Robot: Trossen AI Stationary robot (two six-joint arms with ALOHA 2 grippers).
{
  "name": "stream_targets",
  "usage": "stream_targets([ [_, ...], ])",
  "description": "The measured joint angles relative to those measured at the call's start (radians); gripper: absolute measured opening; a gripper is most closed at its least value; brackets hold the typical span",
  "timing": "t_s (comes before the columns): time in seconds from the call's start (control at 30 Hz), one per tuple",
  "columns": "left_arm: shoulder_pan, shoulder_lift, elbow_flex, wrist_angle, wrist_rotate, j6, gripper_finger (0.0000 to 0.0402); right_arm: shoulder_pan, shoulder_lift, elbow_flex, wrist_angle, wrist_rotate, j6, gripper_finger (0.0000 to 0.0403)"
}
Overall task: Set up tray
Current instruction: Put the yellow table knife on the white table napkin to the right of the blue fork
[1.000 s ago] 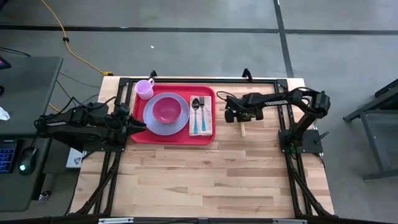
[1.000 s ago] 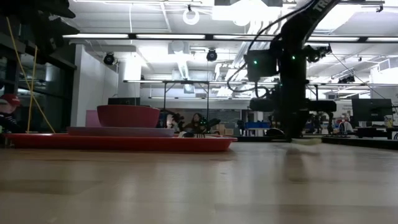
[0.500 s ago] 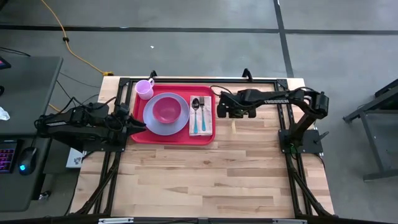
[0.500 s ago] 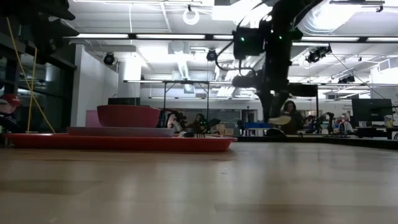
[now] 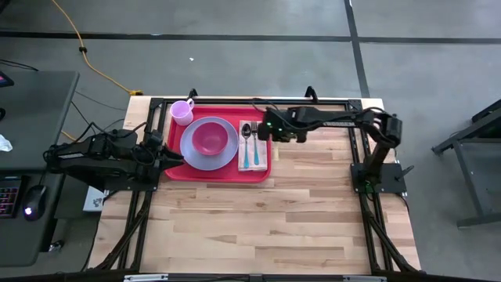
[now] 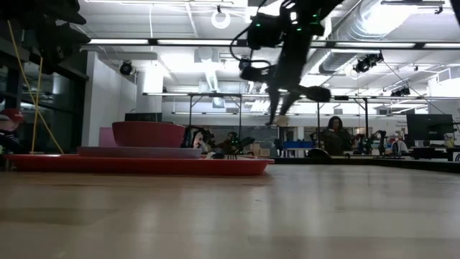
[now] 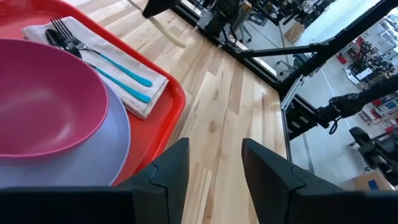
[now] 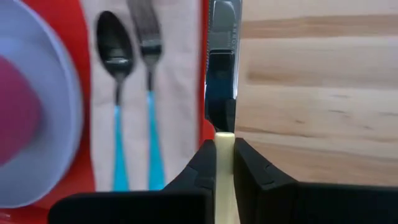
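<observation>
The red tray [image 5: 258, 174] lies flat on the table's far left part, and shows edge-on in the low view [image 6: 144, 165]. On it rest a lavender plate [image 5: 227, 158] carrying a pink bowl [image 5: 209, 139], a pink cup [image 5: 182, 111], and a napkin [image 5: 252, 159] under a spoon [image 5: 245, 133] and a fork [image 5: 254, 131]. My right gripper [image 5: 270, 128] hangs over the tray's right rim beside the napkin, shut on a knife [image 8: 221, 37]. My left gripper [image 7: 214, 168] is open at the tray's near left corner [image 5: 171, 159]. My right gripper pinches the knife's cream handle [image 8: 224, 149] between its two fingers [image 8: 205, 168]. The knife lies along the fingers, its metal blade [image 8: 222, 31] reaching out past the fingertips. It is lifted clear, above the tray's right rim.
Bare wood fills the table's near half and its right part [image 5: 313, 204]. A black frame rail [image 5: 250, 100] runs along the far edge. The right arm's base [image 5: 376, 176] stands at the right edge. People and benches show in the room beyond the table.
My right gripper has risen from the table with the knife and travelled toward the table's left and far edge, from the bare wood right of the tray to above the tray's right rim. The knife, formerly down at the table, is now lifted clear.
</observation>
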Motion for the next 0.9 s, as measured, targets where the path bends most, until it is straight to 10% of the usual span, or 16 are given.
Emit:
stream_targets([
  [0.43,0.0,0.0,0.0,-0.002,0.036,0.009,0.0179,-0.01,0.334,0.37,-0.104,-0.071,-0.119,0.0009],
  [0.9,0.0,0.0,0.0,-0.002,0.057,0.012,0.0179,-0.034,0.385,0.337,-0.118,-0.099,-0.03,0.0014],
])
